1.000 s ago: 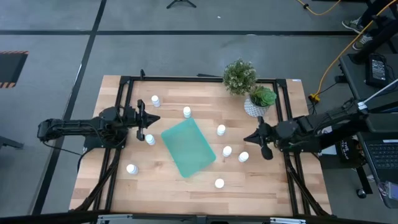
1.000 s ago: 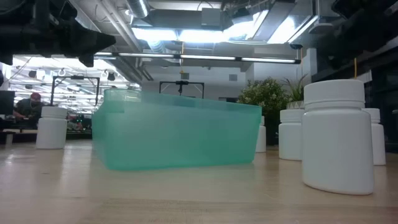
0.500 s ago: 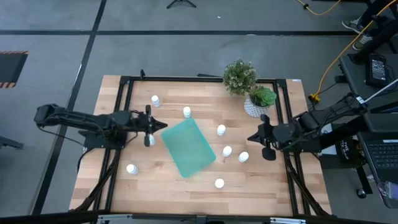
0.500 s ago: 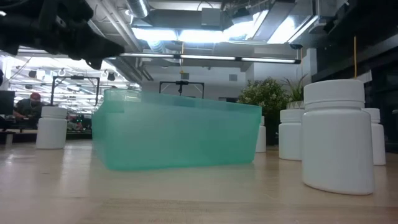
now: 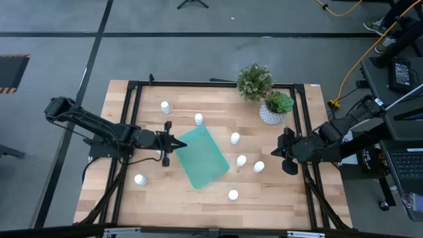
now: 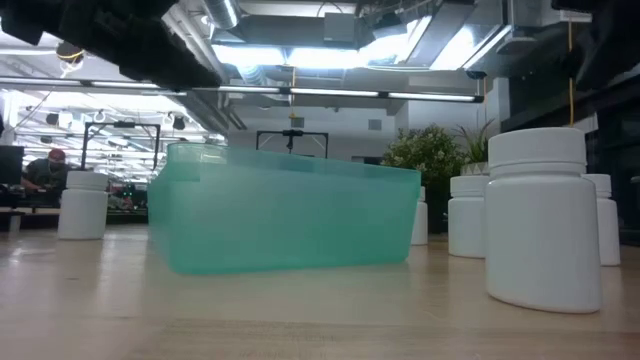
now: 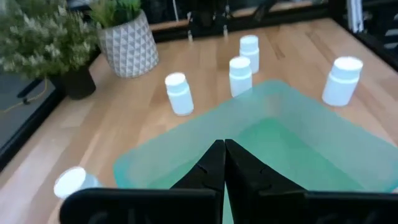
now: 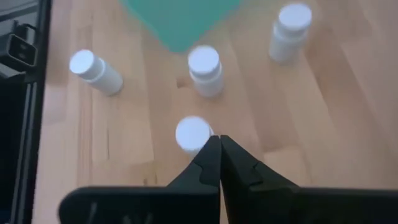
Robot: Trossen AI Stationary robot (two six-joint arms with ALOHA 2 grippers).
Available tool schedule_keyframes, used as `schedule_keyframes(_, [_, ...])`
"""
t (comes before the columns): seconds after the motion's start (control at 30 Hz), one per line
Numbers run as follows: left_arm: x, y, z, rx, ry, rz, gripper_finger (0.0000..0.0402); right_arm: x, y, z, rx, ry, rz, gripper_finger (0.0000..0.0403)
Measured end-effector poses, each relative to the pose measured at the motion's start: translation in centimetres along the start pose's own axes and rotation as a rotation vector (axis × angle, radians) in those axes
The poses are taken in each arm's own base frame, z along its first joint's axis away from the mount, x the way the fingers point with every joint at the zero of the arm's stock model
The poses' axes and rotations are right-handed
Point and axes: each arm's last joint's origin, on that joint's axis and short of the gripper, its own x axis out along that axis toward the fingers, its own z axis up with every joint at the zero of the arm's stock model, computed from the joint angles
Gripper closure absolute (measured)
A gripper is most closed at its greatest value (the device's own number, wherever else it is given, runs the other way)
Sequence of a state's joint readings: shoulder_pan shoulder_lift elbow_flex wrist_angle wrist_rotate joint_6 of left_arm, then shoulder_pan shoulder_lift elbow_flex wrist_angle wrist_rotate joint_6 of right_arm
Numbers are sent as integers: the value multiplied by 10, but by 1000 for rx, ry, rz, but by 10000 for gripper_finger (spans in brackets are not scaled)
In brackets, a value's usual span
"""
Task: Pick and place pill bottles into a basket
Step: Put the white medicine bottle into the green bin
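The wooden table (image 5: 198,198) carries the teal basket (image 5: 201,157) near its middle, lying askew and holding nothing. The left gripper (image 5: 173,143) hangs over the basket's left corner, jaws pressed shut on nothing. The right gripper (image 5: 281,153) sits at the table's right side, jaws likewise shut and bare, near a plant pot (image 5: 270,115). 8 pill bottles (image 5: 241,160) stand around the basket on the bare wood, none inside it.
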State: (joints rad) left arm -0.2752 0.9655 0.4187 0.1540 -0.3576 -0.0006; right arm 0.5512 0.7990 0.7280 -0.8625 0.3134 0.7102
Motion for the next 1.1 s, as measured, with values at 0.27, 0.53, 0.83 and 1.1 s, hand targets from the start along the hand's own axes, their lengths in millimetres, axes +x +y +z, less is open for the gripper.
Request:
schedule_keyframes(0.27, [-1,-6,-1,-21,2,44,398,4,4,-8,-27,75,-32,400])
schedule_keyframes(0.53, [-1,-5,-1,-21,2,44,398,10,8,-9,-63,96,-46,375])
schedule_keyframes(0.83, [-1,-5,-1,62,4,64,398,16,14,-5,-22,65,-30,297])
schedule_keyframes(1.1, [-1,-4,-1,76,4,75,397,31,21,-5,-19,103,-68,209])
